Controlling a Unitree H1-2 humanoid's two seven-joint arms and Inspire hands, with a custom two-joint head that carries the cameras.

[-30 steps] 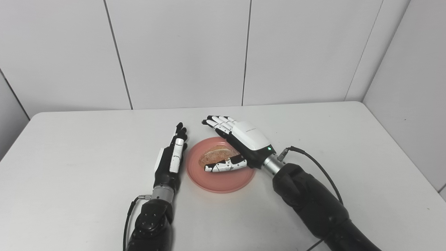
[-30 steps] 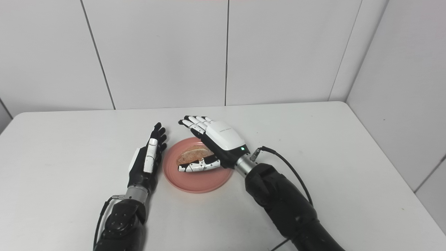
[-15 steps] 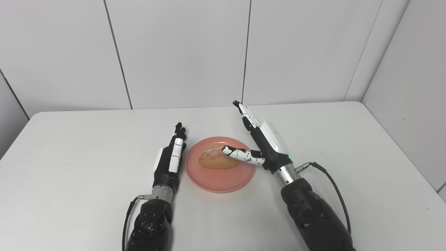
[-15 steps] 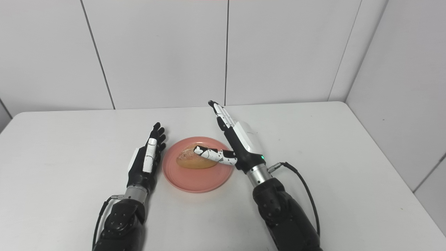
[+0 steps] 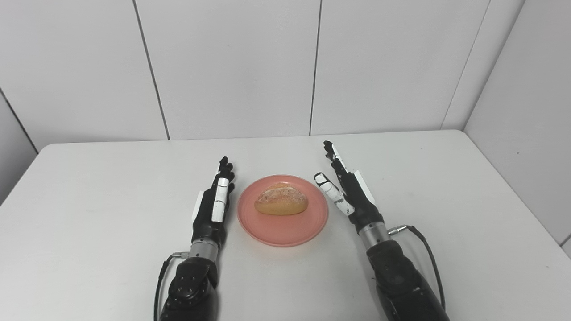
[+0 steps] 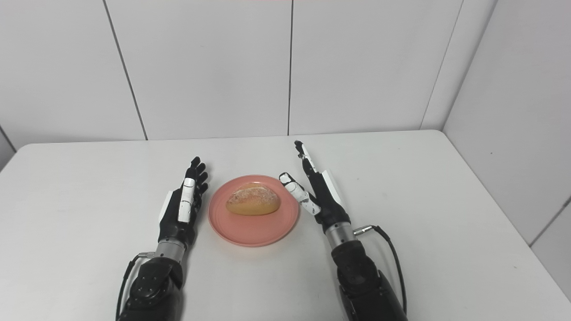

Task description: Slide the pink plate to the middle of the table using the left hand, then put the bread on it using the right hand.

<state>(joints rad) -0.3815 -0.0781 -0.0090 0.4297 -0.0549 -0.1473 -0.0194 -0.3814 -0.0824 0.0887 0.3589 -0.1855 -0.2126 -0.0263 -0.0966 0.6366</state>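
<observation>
1. Bread: a crusty oval roll lying on the pink plate, slightly toward the plate's far half. You may judge it light, firm in the crust and soft within; if you must reposition it, take it across its short width from above, with gentle pressure so that it does not crush

2. The pink plate sits near the middle of the table, flat on the surface. It looks rigid and smooth, so expect it to slide readily; push at the rim rather than lifting

3. Left hand: just beside the plate's left rim, edge-on, fingers straight and together, holding nothing. Whether it touches the rim cannot be told

4. Right hand: just beside the plate's right rim, fingers extended, thumb spread toward the plate, holding nothing and clear of the bread

5. Open room: you have bare table on every side of the plate. The far edge meets the wall; left and right edges lie well apart from both hands. By these views, both steps appear done
</observation>
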